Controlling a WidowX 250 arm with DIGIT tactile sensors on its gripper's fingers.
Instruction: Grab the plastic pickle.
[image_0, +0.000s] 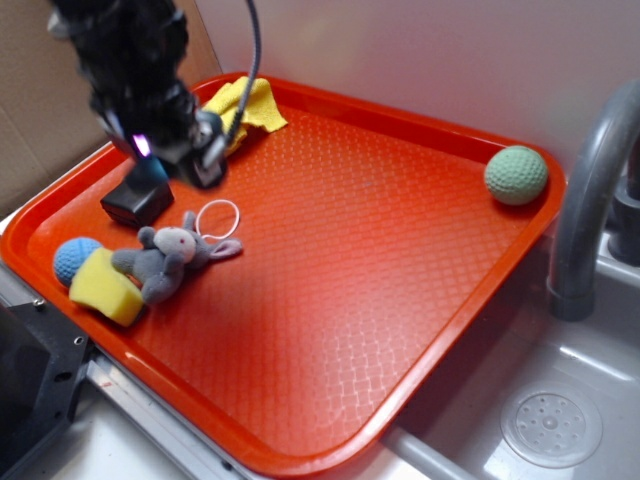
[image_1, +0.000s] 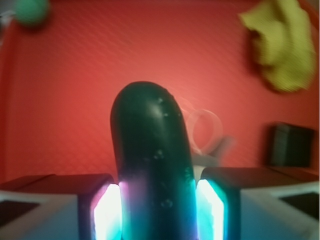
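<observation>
**Pickle's in the claw, up over the tray**

Big red tray fills most of the shot. The gripper hangs above the tray's far-left corner, pinching the plastic pickle between its glowing pads, the rounded end poking out toward the tray. On the tray: yellow cloth at the back, plush mouse on the left side, black block just behind it, green ball at the far-right corner.

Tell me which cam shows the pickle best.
Wrist. The pickle fills the middle of the frame, clamped between the glowing pads of the gripper. In the exterior view only a bluish tip shows under the blurred gripper.
</observation>
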